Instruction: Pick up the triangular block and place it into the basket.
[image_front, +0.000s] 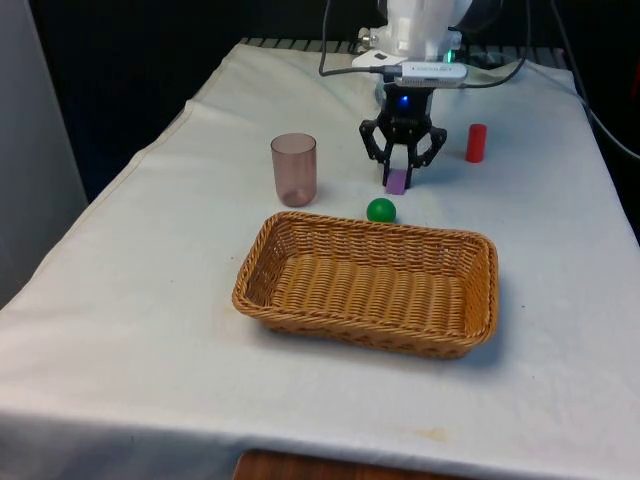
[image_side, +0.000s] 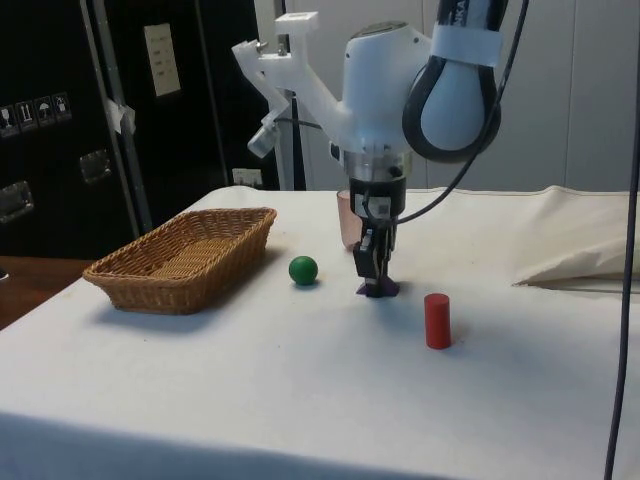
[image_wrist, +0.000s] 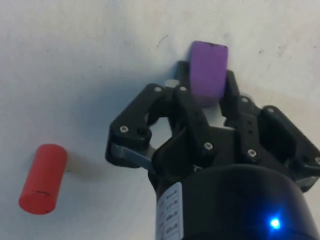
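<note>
The purple block (image_front: 397, 181) stood on the cloth (image_front: 150, 300) just behind the green ball (image_front: 380, 210), pinched between the fingers of the gripper (image_front: 399, 180), which had narrowed onto its sides; the side view showed the block (image_side: 378, 289) at cloth level under the gripper (image_side: 374, 280), though I could not tell whether it touched. The basket (image_front: 368, 283) lay near, on the camera's side of the ball, with nothing in it. A pink cup (image_front: 294, 169) stood to the front view's left of the gripper and a red cylinder (image_front: 476, 143) to its right, both apart from the block.
</note>
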